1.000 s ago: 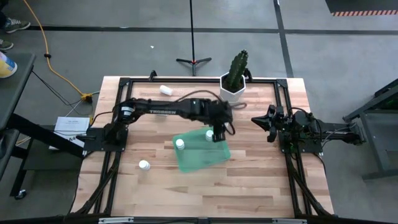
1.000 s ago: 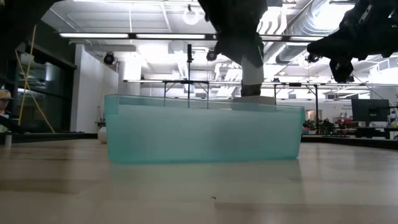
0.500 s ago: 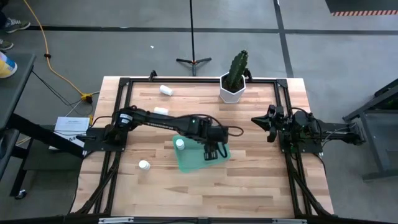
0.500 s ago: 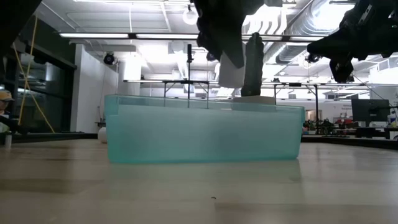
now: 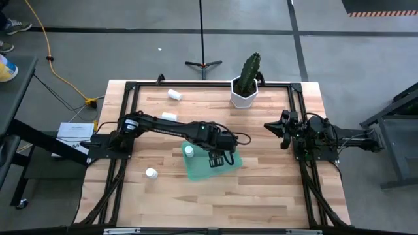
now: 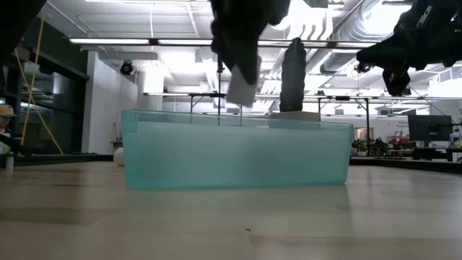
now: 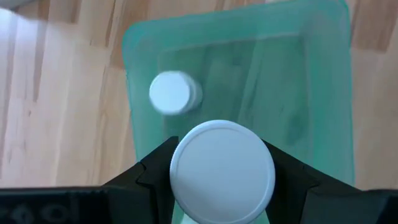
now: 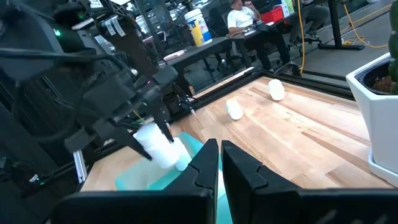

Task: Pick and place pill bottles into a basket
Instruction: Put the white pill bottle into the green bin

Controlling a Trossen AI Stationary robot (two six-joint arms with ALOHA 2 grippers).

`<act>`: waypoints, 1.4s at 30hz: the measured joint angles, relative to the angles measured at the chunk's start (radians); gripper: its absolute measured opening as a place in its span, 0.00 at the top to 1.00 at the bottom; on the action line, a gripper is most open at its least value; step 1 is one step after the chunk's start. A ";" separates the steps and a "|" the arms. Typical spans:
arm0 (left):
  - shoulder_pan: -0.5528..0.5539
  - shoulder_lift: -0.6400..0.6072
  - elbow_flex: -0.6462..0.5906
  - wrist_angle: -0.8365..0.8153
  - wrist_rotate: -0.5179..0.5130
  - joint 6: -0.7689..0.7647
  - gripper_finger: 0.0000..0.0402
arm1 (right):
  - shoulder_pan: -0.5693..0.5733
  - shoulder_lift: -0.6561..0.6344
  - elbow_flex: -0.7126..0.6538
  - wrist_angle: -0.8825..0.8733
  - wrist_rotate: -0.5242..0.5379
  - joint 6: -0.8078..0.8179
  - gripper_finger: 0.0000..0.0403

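My left gripper (image 5: 216, 158) is shut on a white pill bottle (image 7: 222, 173) above the teal-green basket (image 5: 199, 167). In the low view the bottle (image 6: 242, 81) hangs above the basket's rim (image 6: 238, 119). A second bottle (image 7: 175, 93) stands inside the basket near its left end (image 5: 189, 151). One bottle (image 5: 151, 173) stands on the table left of the basket. Two more lie farther back (image 5: 174, 94), (image 5: 168, 116). My right gripper (image 5: 277, 127) waits, shut, over the table's right side. My left gripper pinches the bottle's side wall just below its cap (image 7: 186, 186) between its two fingers (image 7: 155, 173), one on each side. The fingers come from above, pointing down. The bottle is cap up, slightly tilted, and clear of the basket.
A white hexagonal pot with a cactus (image 5: 247, 90) stands at the far edge, right of centre. The black frame rails (image 5: 124, 117) run along the table's sides. Bare wood lies in front of the basket (image 5: 215, 202).
My left gripper has carried the bottle from the basket's far right corner toward the table's near edge and a little left, over the basket's middle. The bottle stays pinched and clear of the basket.
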 joint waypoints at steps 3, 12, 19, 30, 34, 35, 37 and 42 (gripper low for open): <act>-0.012 -0.037 0.002 -0.007 0.023 -0.017 0.47 | 0.000 0.000 0.000 -0.002 0.000 0.000 0.97; -0.092 -0.070 0.003 -0.030 -0.017 -0.124 0.47 | 0.000 0.003 0.001 -0.017 0.001 0.000 0.97; -0.128 -0.101 -0.020 0.027 -0.059 -0.224 0.47 | 0.000 0.006 0.001 -0.020 0.001 0.000 0.97; -0.136 -0.257 -0.022 0.397 -0.229 -0.072 0.47 | 0.000 0.006 0.001 -0.021 0.000 0.004 0.97; -0.101 -0.253 -0.082 0.569 -0.200 0.050 0.47 | 0.000 0.006 0.000 -0.018 0.002 0.024 0.97; -0.082 -0.253 -0.124 0.649 -0.158 0.071 0.47 | 0.000 0.006 0.000 -0.018 0.004 0.026 0.97; -0.042 -0.251 -0.206 0.780 -0.084 0.108 0.47 | 0.000 0.006 0.000 -0.018 0.005 0.026 0.97; 0.034 -0.292 -0.384 0.933 0.036 0.131 0.47 | 0.000 0.006 0.000 -0.017 0.006 0.026 0.97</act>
